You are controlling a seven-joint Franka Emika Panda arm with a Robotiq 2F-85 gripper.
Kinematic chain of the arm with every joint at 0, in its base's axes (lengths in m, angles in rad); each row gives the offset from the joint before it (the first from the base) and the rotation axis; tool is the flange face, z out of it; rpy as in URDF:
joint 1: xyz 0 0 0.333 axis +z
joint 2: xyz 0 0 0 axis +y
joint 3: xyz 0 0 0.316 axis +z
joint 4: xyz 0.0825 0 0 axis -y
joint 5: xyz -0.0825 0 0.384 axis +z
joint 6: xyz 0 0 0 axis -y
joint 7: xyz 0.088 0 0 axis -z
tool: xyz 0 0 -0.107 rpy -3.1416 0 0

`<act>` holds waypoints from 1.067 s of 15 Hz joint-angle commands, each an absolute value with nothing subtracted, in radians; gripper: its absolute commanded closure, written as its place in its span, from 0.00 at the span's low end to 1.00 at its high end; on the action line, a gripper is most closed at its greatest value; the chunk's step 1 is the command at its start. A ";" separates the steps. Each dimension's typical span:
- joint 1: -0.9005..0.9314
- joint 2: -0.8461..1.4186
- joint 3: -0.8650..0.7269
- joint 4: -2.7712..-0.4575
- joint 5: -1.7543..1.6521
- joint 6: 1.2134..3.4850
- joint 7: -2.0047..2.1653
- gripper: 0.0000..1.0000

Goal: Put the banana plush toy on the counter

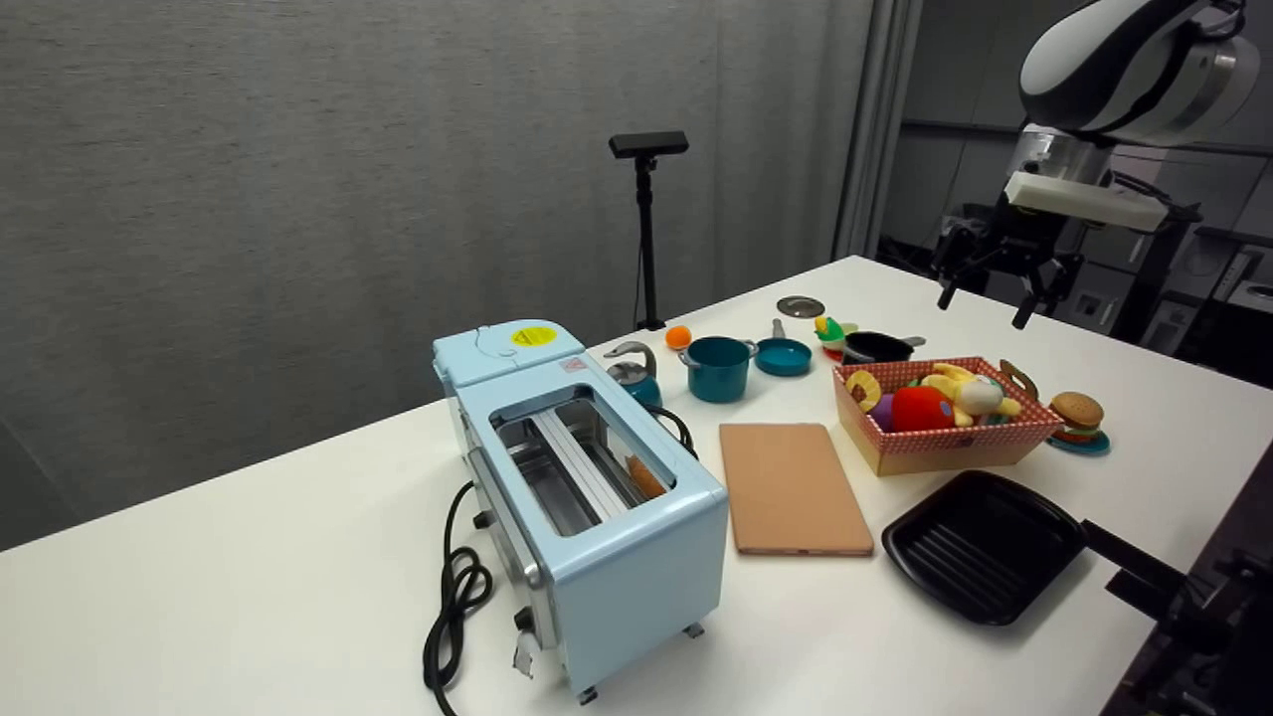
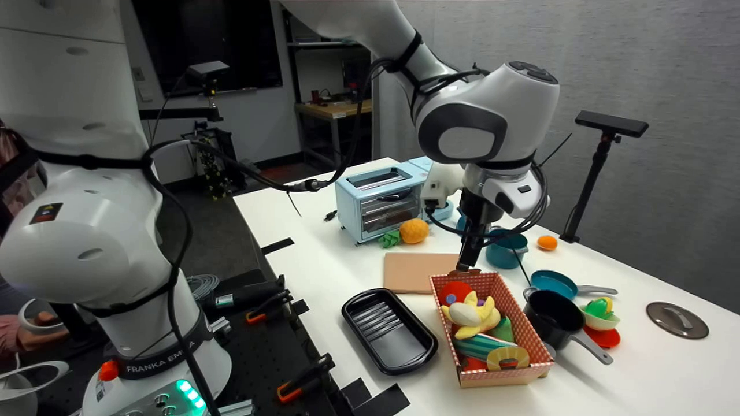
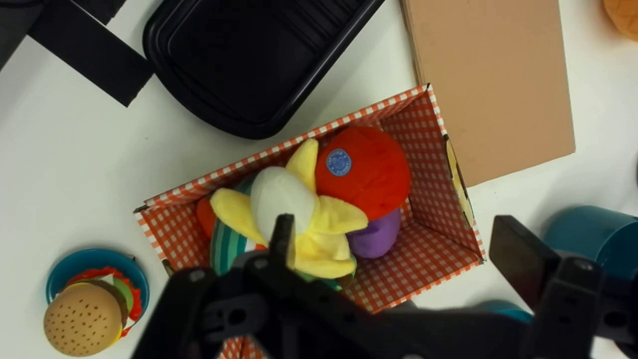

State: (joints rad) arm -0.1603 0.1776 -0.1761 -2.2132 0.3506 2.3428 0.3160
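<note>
The banana plush toy is a yellow peel with a whitish centre. It lies on top of other toys in a red-checked basket; the toy shows in both exterior views (image 1: 953, 382) (image 2: 473, 315) and in the wrist view (image 3: 326, 247). The basket (image 1: 950, 460) (image 2: 509, 375) (image 3: 423, 117) stands on the white counter (image 1: 249, 597) (image 2: 653, 381) (image 3: 40, 164). My gripper (image 1: 985, 306) (image 3: 394, 222) is open and empty above the basket, apart from the toy. In the wrist view one finger overlaps the toy's edge and the other lies past the basket's corner. In an exterior view a fingertip (image 2: 465, 264) shows near the basket's far end.
A black grill pan (image 1: 980, 547) (image 3: 224, 65) and a wooden board (image 1: 796, 487) lie beside the basket. A toy burger (image 1: 1077, 413) (image 3: 82, 316), a black pot (image 2: 554, 309) and teal cookware (image 1: 718, 370) stand around it. A light blue toaster (image 1: 636, 597) is farther off.
</note>
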 commanded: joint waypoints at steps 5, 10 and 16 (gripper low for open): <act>-0.169 0.213 -0.172 -2.192 0.373 2.341 0.315 0.00; -0.156 0.219 -0.167 -2.190 0.358 2.367 0.325 0.00; -0.162 0.293 -0.156 -2.148 0.367 2.344 0.321 0.00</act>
